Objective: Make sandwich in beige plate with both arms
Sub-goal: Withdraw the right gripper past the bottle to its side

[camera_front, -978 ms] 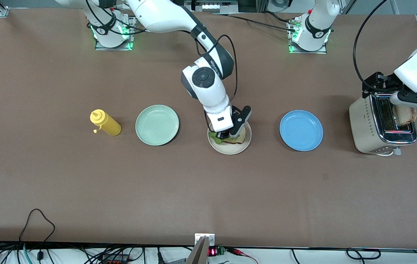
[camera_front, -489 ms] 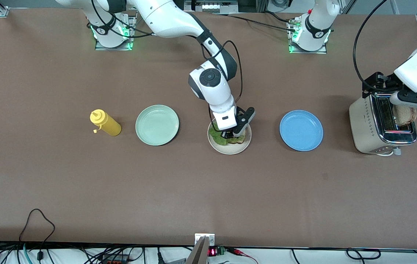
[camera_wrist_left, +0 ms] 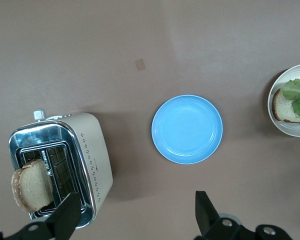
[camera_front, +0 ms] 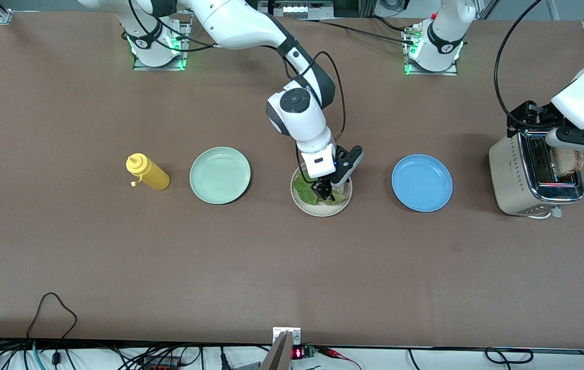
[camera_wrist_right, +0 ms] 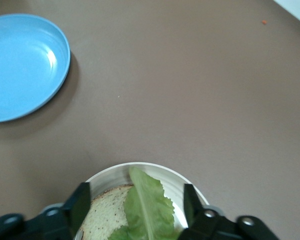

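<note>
Landmark: beige plate [camera_front: 321, 208], mid-counter [camera_front: 292, 267].

Toward the right arm's end from the beige plate: yellow squeeze bottle [camera_front: 148, 173] standing upright, then mint-green plate [camera_front: 220, 175] between bottle and beige plate, apart from both.

On the beige plate: one bread slice [camera_wrist_right: 106, 214] flat, lettuce leaf [camera_wrist_right: 146, 206] draped over part of it, crust edge of the slice exposed at one side in the left wrist view. No grip on the leaf.

Right pincer [camera_front: 324, 192] directly over the beige plate, low above the lettuce. Released: fingers [camera_wrist_right: 79, 205] spread wide to either side of the leaf in the right wrist view, nothing between them but air over the leaf.

Toward the left arm's end from the beige plate: blue plate [camera_front: 422, 183], well apart, about level with it on the counter. Further on toward that end: toaster [camera_front: 532, 174], cream body with chrome top, second bread slice [camera_wrist_left: 32, 185] standing up out of one slot.

Left pincer [camera_wrist_left: 135, 215] over the toaster, released, fingers spread wide, no contact with the slice visible. Left arm waiting there.
</note>
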